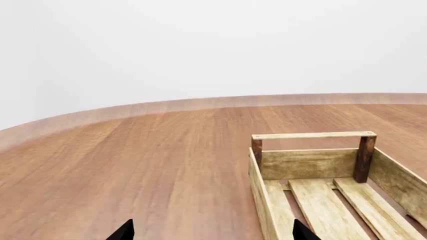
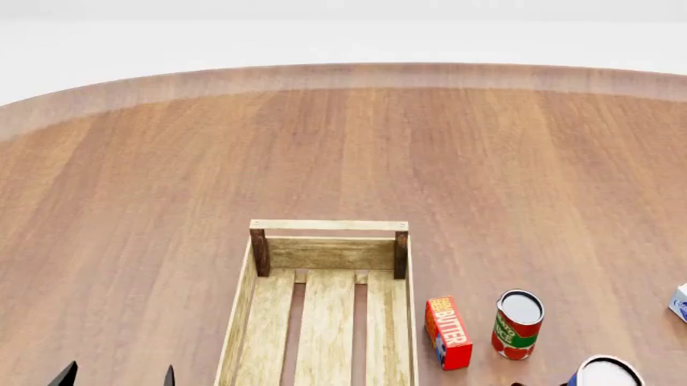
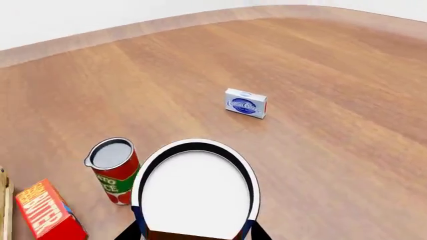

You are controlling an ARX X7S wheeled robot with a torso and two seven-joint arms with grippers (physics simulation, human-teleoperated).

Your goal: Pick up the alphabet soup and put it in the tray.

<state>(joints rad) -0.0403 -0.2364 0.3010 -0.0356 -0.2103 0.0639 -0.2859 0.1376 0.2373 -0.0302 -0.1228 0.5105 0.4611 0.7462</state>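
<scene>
The desk (image 2: pixel 483 161) is showing smooth, satin reddish wood grain; the tray (image 2: pixel 328 226) is looking like rough, matt pale slats with darker posts; the alphabet soup (image 3: pixel 195 192) is presenting a flat white top inside a glossy dark rim

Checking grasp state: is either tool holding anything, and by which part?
Right tool flanks the soup can at its sides, apparently gripping it; contact isn't clearly visible. Left tool is open, holding nothing.

The hand (image 3: pixel 193 234) grips the alphabet soup (image 3: pixel 195 192) beside a red-and-green can (image 3: pixel 115 170).
</scene>
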